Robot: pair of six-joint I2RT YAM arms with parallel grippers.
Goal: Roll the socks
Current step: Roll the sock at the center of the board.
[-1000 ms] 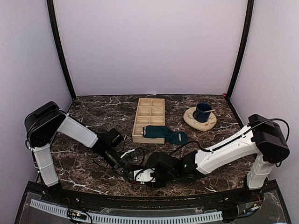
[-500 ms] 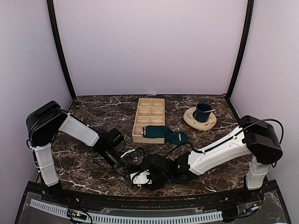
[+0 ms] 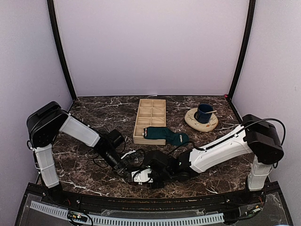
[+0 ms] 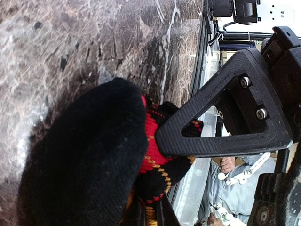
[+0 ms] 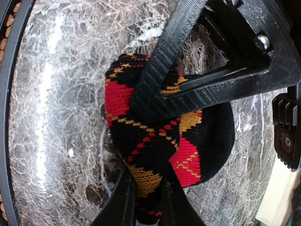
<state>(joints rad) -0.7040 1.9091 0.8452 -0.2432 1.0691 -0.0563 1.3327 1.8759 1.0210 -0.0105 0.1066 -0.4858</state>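
Top external view gives you both arms folded low over the near edge of the desk, their ends meeting just in front of the bases. Your left tool and right tool sit almost touching, and the argyle sock is hidden between them from up there.

Left wrist view shows you that tool narrowed onto the argyle sock. One ribbed finger presses into the red and orange diamonds, and the plain black end bulges out beside it on the marble.

Right wrist view shows the same sock bunched into a thick wad. A finger of your right tool lies across the top of it, and the fabric is pinched in a narrow grip.

Farther back, your teal sock lies flat with one end over the front rim of the wooden tray and the other on the desk. A blue mug stands on a round coaster to the right.
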